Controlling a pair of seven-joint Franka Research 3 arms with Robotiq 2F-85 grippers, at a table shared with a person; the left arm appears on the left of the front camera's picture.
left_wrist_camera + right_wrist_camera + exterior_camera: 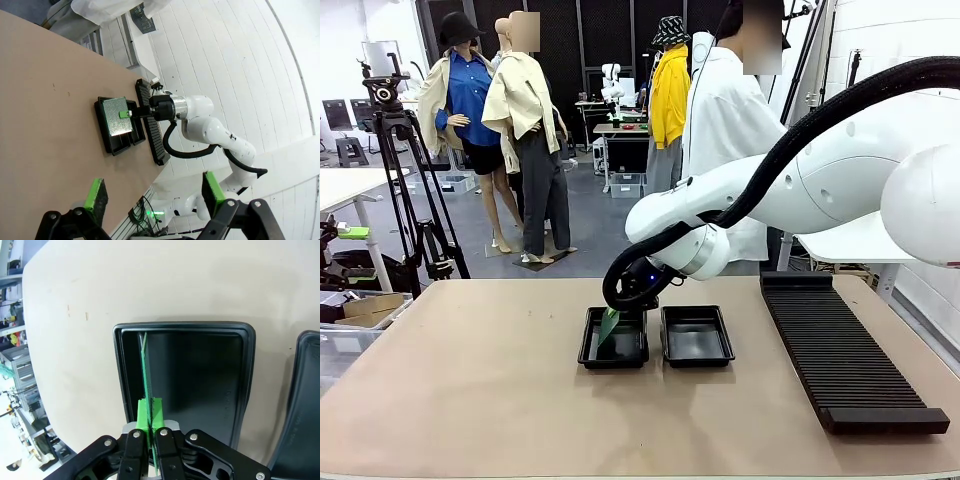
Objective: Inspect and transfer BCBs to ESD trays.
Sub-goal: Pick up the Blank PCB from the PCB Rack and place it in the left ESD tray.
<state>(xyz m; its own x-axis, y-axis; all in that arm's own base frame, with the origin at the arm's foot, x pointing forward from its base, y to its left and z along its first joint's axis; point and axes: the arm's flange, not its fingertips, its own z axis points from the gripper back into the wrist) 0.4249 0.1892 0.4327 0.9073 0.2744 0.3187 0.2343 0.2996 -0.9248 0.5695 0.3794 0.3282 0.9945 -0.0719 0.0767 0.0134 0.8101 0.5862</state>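
- Mid-transfer, by the look of it: one thin flat green rectangular circuit board (144,365) clamped by its edge in the right jaws, standing on edge and tilted inside the shallow glossy black plastic tray (588,352) on the robot's left of the pair.
- Not yet laid flat; lower edge down near that tray's floor, close along one side wall; touching the floor or not, impossible to tell.
- Shut tight on the board's near edge: the right jaws, with green pads (150,412) against both faces.
- Wide apart and empty: the left jaws, hanging high above the tan tabletop (45,100), well apart from both trays.
- Nothing finished as far as visible: no board lying loose in either tray.
- Left to do, as judged: lowering this board flat, letting go, pulling clear; then filling the second identical black tray (697,337), bare inside for now.
- Counted: one green board; two black trays, just beside each other; one long black ribbed slotted rack (840,360) on the robot's right, slots looking bare; one person in a white coat (725,120) at the far side.
- No telling whether more boards are to come.
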